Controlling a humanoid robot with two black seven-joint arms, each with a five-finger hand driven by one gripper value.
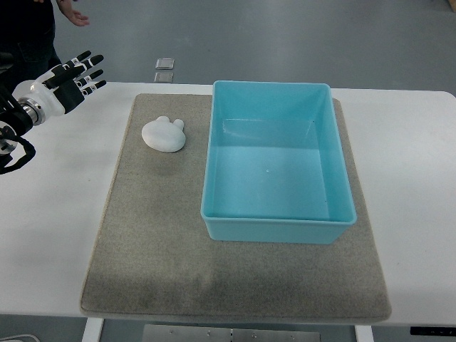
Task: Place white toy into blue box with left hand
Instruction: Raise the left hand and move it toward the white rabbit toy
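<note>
**Left hand open at table corner, white toy lying on mat**

Top view. Left hand [71, 80] at the upper left, above the far left corner of the white table [417, 157], arm entering from the left edge. Fingers [89, 71] black with white joints, stretched out and spread apart, pointing up and to the right, holding nothing. Well apart from the toy, not touching mat or table as far as visible.

Surface: white table covered in the middle by a grey-beige felt mat [164, 242], almost rectangular, wider at the near edge in this steep view. Beyond the table, grey floor [285, 35] with two small square metal plates [164, 70] set in it, just behind the far edge of the table. At the upper left corner, a person's hand [73, 16] and dark clothing, partly cut by the frame.

White toy [164, 134] lying on the mat, upper left part, just beside the left wall of the blue box [278, 221] but not touching it. Rounded, flat body with two small ears at the upper right end. Long axis about diagonal, from lower left to upper right; ear end pointing toward the far side and a little toward the box.

Blue box open at the top, standing on the right half of the mat, long side running from far to near. Only its blue bottom seen inside.
</note>
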